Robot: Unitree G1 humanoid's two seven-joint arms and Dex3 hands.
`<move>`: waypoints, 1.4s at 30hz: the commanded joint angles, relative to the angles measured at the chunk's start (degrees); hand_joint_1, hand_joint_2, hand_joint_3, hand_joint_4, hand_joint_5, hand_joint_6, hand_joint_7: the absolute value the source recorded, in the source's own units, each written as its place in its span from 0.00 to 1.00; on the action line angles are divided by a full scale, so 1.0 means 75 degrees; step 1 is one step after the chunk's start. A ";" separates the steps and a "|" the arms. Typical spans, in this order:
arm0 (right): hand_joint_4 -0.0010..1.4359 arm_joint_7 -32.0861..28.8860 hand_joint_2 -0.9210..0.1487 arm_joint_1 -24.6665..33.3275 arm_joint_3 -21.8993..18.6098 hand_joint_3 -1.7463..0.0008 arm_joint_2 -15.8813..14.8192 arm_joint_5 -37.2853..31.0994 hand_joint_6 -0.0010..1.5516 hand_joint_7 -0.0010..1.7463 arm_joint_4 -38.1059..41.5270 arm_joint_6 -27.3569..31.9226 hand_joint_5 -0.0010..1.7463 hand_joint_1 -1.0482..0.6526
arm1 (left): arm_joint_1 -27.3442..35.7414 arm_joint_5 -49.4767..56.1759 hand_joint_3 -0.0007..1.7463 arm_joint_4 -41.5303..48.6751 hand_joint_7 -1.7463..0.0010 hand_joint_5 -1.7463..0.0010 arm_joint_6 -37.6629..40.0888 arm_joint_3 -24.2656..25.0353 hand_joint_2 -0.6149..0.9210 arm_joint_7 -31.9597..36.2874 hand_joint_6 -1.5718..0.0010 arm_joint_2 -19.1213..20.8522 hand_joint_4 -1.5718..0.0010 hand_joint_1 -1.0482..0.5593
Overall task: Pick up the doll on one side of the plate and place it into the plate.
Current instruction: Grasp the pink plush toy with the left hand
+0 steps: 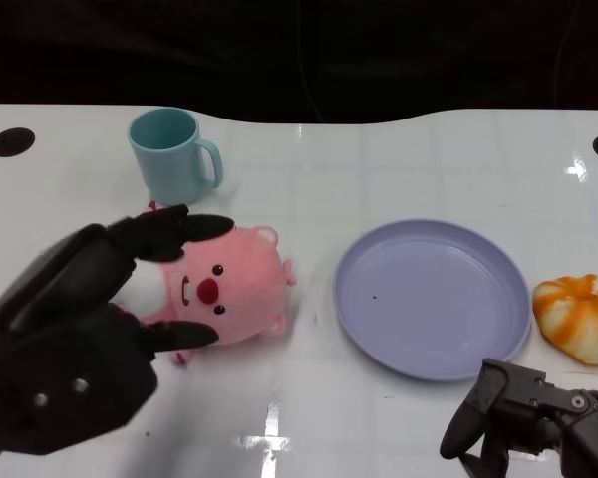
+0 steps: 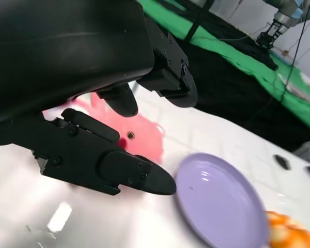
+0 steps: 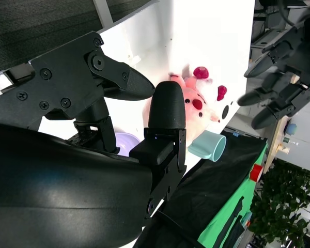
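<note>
While the head view lays out the whole table [image 1: 399, 438], only the right wrist view shows the left hand [image 3: 279, 77] from the far side, with its fingers spread in the air and apart from the doll [image 3: 199, 103]. The left wrist view shows green cloth [image 2: 294, 98] beyond the table's far edge; the doll [image 2: 139, 132] there is a blurred pink patch just past that hand's fingers [image 2: 124, 175].

The plate [image 1: 434, 299], lilac and shallow, holds nothing but a small dark speck. It lies just beyond the right hand [image 1: 533, 418] and well off to the inner side of the left hand [image 1: 100, 319]. The mug [image 1: 171, 154], pale teal, stands upright beyond the left hand's fingertips; its inside is not visible enough to report contents. An orange and white bread roll [image 1: 581, 314] lies on the table beside the plate's outer edge, ahead of the right hand.

The left hand is released: its fingers stand wide apart in the air above the pink doll [image 1: 229, 284]. They do not touch it. The doll lies on the table between that hand and the plate, outside the plate.

The right hand is held above the table by the near edge, fingers curled downward with nothing in them.
</note>
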 commanded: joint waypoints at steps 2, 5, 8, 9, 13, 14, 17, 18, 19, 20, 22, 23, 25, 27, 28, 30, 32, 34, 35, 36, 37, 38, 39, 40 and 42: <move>0.43 -0.0001 0.25 0.0010 -0.0059 0.49 -0.0082 0.0018 0.36 0.78 -0.0036 -0.0005 0.95 0.50 | -0.0333 0.0867 0.04 0.0243 0.95 0.63 -0.0231 -0.0107 1.00 0.0015 0.80 0.0450 0.97 0.27; 0.43 -0.0007 0.25 0.0009 -0.0053 0.50 -0.0081 0.0014 0.36 0.78 -0.0058 0.0040 0.95 0.50 | -0.0611 0.1714 0.04 0.0328 0.98 0.67 -0.0103 -0.0351 1.00 -0.0157 0.82 0.0739 0.98 0.23; 0.43 -0.0022 0.25 0.0012 -0.0047 0.50 -0.0071 0.0013 0.36 0.78 -0.0061 0.0046 0.95 0.50 | -0.0892 0.2424 0.03 0.0453 0.99 0.71 0.0010 -0.0602 1.00 -0.0358 0.83 0.0955 0.98 0.22; 0.43 -0.0021 0.25 0.0013 -0.0046 0.50 -0.0064 0.0029 0.36 0.78 -0.0060 0.0053 0.95 0.50 | -0.0984 0.2641 0.03 0.0506 0.99 0.72 0.0030 -0.0686 1.00 -0.0430 0.83 0.1010 0.98 0.21; 0.44 -0.0013 0.24 0.0007 -0.0045 0.50 -0.0055 0.0061 0.36 0.78 -0.0026 -0.0001 0.95 0.50 | -0.1324 0.3288 0.02 0.0813 0.99 0.73 -0.0003 -0.0972 1.00 -0.0655 0.82 0.1118 0.99 0.21; 0.44 -0.0019 0.24 0.0009 -0.0042 0.50 -0.0055 0.0053 0.36 0.78 -0.0041 0.0017 0.96 0.50 | -0.1460 0.3427 0.02 0.0985 0.99 0.73 -0.0017 -0.1072 1.00 -0.0714 0.82 0.1122 1.00 0.21; 0.44 -0.0029 0.24 0.0013 -0.0034 0.50 -0.0054 0.0036 0.36 0.78 -0.0065 0.0035 0.95 0.49 | -0.1812 0.3723 0.01 0.1559 0.99 0.73 -0.0123 -0.1336 0.99 -0.0741 0.82 0.1068 1.00 0.20; 0.44 -0.0032 0.24 0.0014 -0.0030 0.50 -0.0057 0.0020 0.36 0.78 -0.0066 0.0028 0.95 0.49 | -0.1911 0.3811 0.01 0.1742 0.99 0.73 -0.0166 -0.1424 0.99 -0.0728 0.82 0.1052 1.00 0.20; 0.44 -0.0035 0.24 0.0015 -0.0028 0.50 -0.0059 0.0009 0.36 0.78 -0.0068 0.0024 0.95 0.49 | -0.1975 0.3875 0.01 0.1862 1.00 0.73 -0.0199 -0.1476 0.99 -0.0723 0.82 0.1037 1.00 0.20; 0.44 -0.0031 0.24 0.0020 -0.0030 0.50 -0.0058 0.0018 0.36 0.78 -0.0063 0.0016 0.95 0.49 | -0.2107 0.4001 0.01 0.2121 1.00 0.73 -0.0237 -0.1602 0.99 -0.0699 0.83 0.0999 1.00 0.20; 0.44 -0.0026 0.24 0.0031 -0.0033 0.51 -0.0058 0.0034 0.36 0.78 -0.0063 0.0009 0.95 0.49 | -0.2303 0.4182 0.01 0.2517 1.00 0.73 -0.0306 -0.1776 1.00 -0.0654 0.84 0.0935 1.00 0.19; 0.44 -0.0026 0.24 0.0042 -0.0033 0.51 -0.0058 0.0039 0.36 0.78 -0.0083 0.0028 0.95 0.49 | -0.2415 0.4293 0.01 0.2762 1.00 0.73 -0.0378 -0.1878 1.00 -0.0595 0.84 0.0906 1.00 0.19; 0.44 -0.0031 0.24 0.0060 -0.0030 0.51 -0.0061 0.0027 0.36 0.78 -0.0108 0.0032 0.95 0.49 | -0.2619 0.4450 0.01 0.3256 1.00 0.73 -0.0526 -0.2041 1.00 -0.0435 0.84 0.0824 0.99 0.19; 0.44 -0.0036 0.24 0.0070 -0.0023 0.51 -0.0056 0.0023 0.36 0.78 -0.0114 0.0011 0.95 0.49 | -0.2791 0.4514 0.00 0.3667 1.00 0.74 -0.0597 -0.2135 1.00 -0.0354 0.84 0.0715 0.99 0.19; 0.44 -0.0041 0.24 0.0076 -0.0017 0.51 -0.0056 0.0010 0.36 0.78 -0.0125 0.0014 0.95 0.49 | -0.2884 0.4518 0.00 0.3902 1.00 0.74 -0.0651 -0.2179 1.00 -0.0293 0.84 0.0658 0.99 0.19; 0.44 -0.0053 0.24 0.0088 -0.0007 0.51 -0.0055 -0.0010 0.36 0.78 -0.0151 0.0032 0.95 0.49 | -0.3075 0.4553 0.00 0.4381 1.00 0.74 -0.0766 -0.2286 0.99 -0.0153 0.83 0.0558 0.98 0.19; 0.44 -0.0052 0.24 0.0108 0.0000 0.51 -0.0058 -0.0002 0.36 0.78 -0.0174 0.0041 0.95 0.48 | -0.3259 0.4607 0.00 0.4837 1.00 0.76 -0.0882 -0.2414 0.99 -0.0051 0.83 0.0487 0.98 0.20; 0.44 -0.0056 0.24 0.0121 0.0005 0.51 -0.0067 -0.0015 0.36 0.78 -0.0188 0.0037 0.95 0.48 | -0.3399 0.4637 0.00 0.5195 1.00 0.77 -0.0975 -0.2505 0.99 0.0036 0.83 0.0432 0.98 0.20; 0.44 -0.0058 0.24 0.0123 0.0007 0.51 -0.0070 -0.0021 0.36 0.78 -0.0190 0.0036 0.95 0.48 | -0.3434 0.4643 0.00 0.5286 1.00 0.77 -0.1007 -0.2521 1.00 0.0064 0.83 0.0418 0.98 0.20; 0.44 -0.0055 0.24 0.0131 0.0008 0.51 -0.0079 -0.0028 0.36 0.78 -0.0198 0.0020 0.95 0.48 | -0.3538 0.4686 0.00 0.5551 1.00 0.78 -0.1069 -0.2596 1.00 0.0167 0.83 0.0359 0.98 0.20; 0.44 -0.0049 0.24 0.0140 0.0011 0.51 -0.0083 -0.0025 0.36 0.78 -0.0202 -0.0002 0.95 0.48 | -0.3642 0.4725 0.00 0.5803 1.00 0.78 -0.1116 -0.2675 1.00 0.0239 0.84 0.0300 0.98 0.19; 0.44 -0.0048 0.24 0.0148 0.0018 0.51 -0.0090 -0.0041 0.36 0.78 -0.0205 -0.0030 0.95 0.49 | -0.3772 0.4783 0.01 0.6068 1.00 0.79 -0.1110 -0.2784 1.00 0.0224 0.84 0.0233 0.99 0.19; 0.44 -0.0052 0.24 0.0157 0.0025 0.51 -0.0095 -0.0055 0.36 0.78 -0.0213 -0.0043 0.95 0.48 | -0.3895 0.4809 0.01 0.6336 1.00 0.79 -0.1118 -0.2879 1.00 0.0234 0.85 0.0162 0.99 0.19; 0.44 -0.0056 0.24 0.0165 0.0030 0.51 -0.0098 -0.0064 0.37 0.78 -0.0221 -0.0048 0.95 0.48 | -0.3973 0.4812 0.01 0.6497 1.00 0.80 -0.1122 -0.2939 1.00 0.0238 0.85 0.0123 0.99 0.20; 0.44 -0.0062 0.24 0.0181 0.0034 0.51 -0.0100 -0.0067 0.37 0.78 -0.0234 -0.0052 0.95 0.49 | -0.4206 0.4828 0.01 0.7086 1.00 0.81 -0.1218 -0.3094 1.00 0.0391 0.84 -0.0031 0.98 0.20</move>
